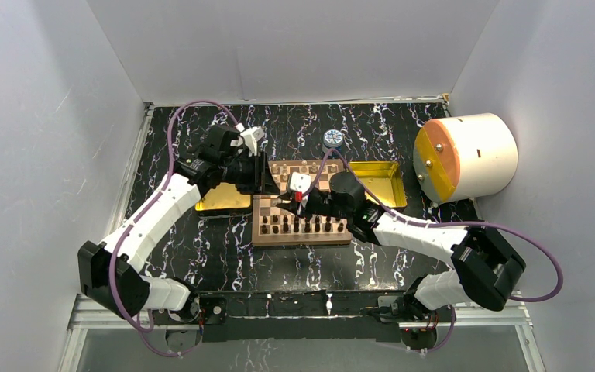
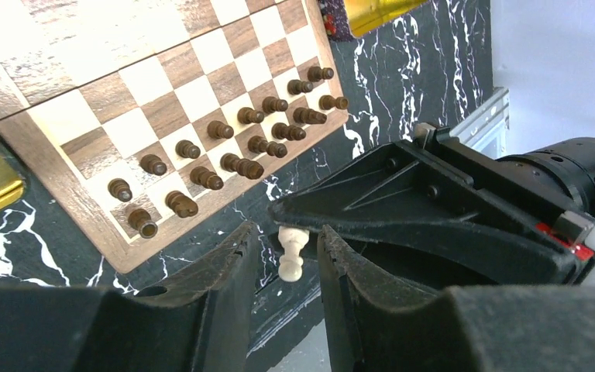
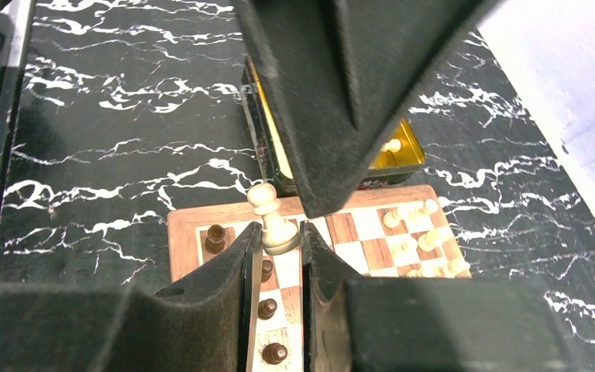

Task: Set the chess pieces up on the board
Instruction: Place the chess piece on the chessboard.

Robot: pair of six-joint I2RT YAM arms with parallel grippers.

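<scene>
Gripping the cream chess piece by its lower body, the right gripper is clamped on it between its fingertips, over a corner of the board, while the left gripper has its jaws apart either side; light, rigid and slick, it probably pivots easily.

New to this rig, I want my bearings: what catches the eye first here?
At the board, the right fingers pinch one cream chess piece while the left fingers stand open around it. Dark brown pieces fill two rows at the board's near edge, and a big white drum with an orange face sits on the right of the table.
</scene>
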